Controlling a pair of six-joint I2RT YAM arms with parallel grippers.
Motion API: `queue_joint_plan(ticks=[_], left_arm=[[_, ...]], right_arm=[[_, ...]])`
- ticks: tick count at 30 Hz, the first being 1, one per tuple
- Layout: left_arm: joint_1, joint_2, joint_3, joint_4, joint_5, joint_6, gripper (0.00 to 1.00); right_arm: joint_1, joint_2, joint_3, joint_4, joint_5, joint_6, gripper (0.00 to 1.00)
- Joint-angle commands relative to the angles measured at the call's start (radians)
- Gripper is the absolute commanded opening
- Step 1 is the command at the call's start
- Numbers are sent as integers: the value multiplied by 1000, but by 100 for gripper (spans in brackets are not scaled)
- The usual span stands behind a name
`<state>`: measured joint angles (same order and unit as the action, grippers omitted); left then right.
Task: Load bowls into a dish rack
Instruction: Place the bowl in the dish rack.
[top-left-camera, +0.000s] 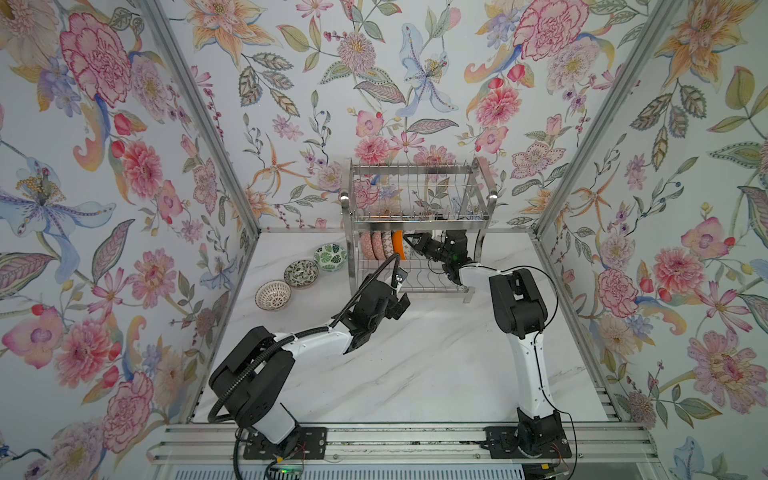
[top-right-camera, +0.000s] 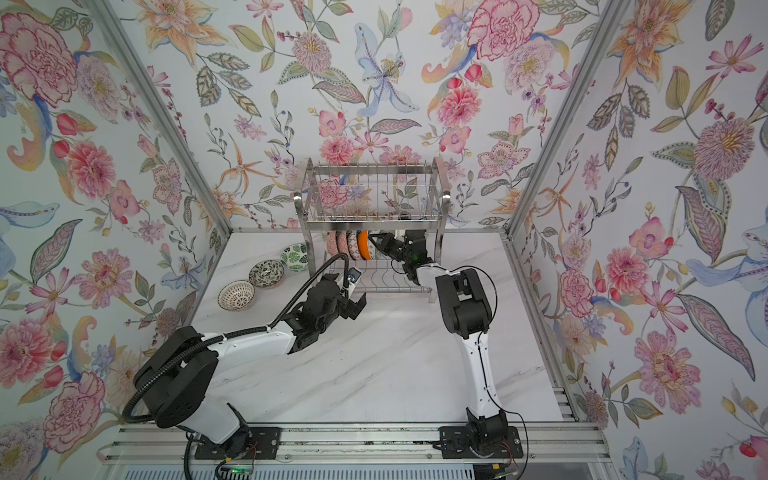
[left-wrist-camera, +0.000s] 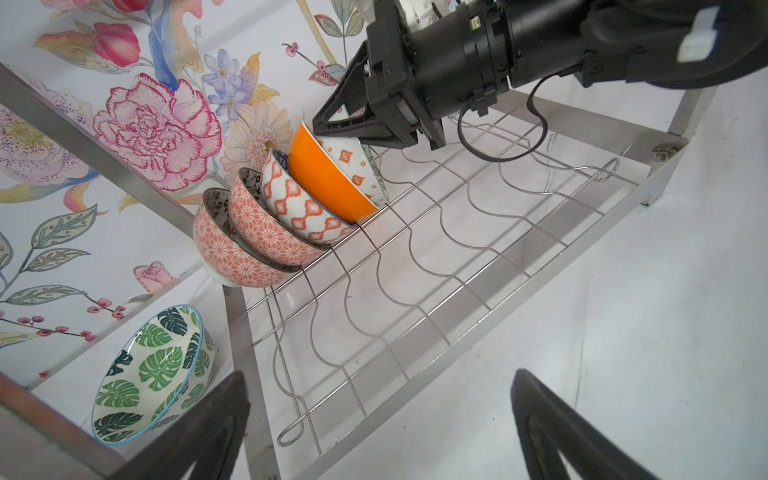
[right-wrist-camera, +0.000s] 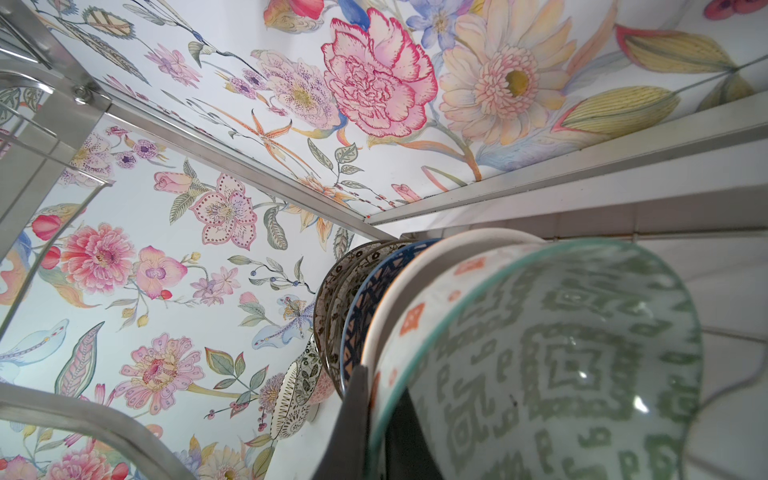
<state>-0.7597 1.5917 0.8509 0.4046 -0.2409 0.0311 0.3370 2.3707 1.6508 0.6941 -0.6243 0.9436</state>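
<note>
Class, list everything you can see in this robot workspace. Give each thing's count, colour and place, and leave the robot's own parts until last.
dish rack: one, shiny steel, back of the table
pink lattice bowls: two, pink-orange, on edge in the lower tier
diamond-pattern bowl: one, orange and white, next in that row
orange bowl: one, orange outside, next in the row
white bowl: one, orange diamonds outside, at the row's end
green leaf bowl: one, on the table beside the rack
floral bowl: one, black and white, on the table
line-patterned bowl: one, white with dark lines, on the table
table: one, white marble
walls: three, floral wallpaper
left gripper: black, open, before the lower tier
right gripper: black, shut on the white bowl
</note>
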Motion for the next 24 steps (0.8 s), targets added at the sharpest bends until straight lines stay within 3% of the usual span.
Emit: queue_joint_plan(ticks=[1, 24], left_arm=[[-12, 8, 1, -3, -15, 9, 99], [-20, 8, -1, -4, -24, 13, 99]], right_arm=[[-23, 17, 15, 12, 5, -2, 8], [-24, 6, 3, 2, 26, -3, 17]])
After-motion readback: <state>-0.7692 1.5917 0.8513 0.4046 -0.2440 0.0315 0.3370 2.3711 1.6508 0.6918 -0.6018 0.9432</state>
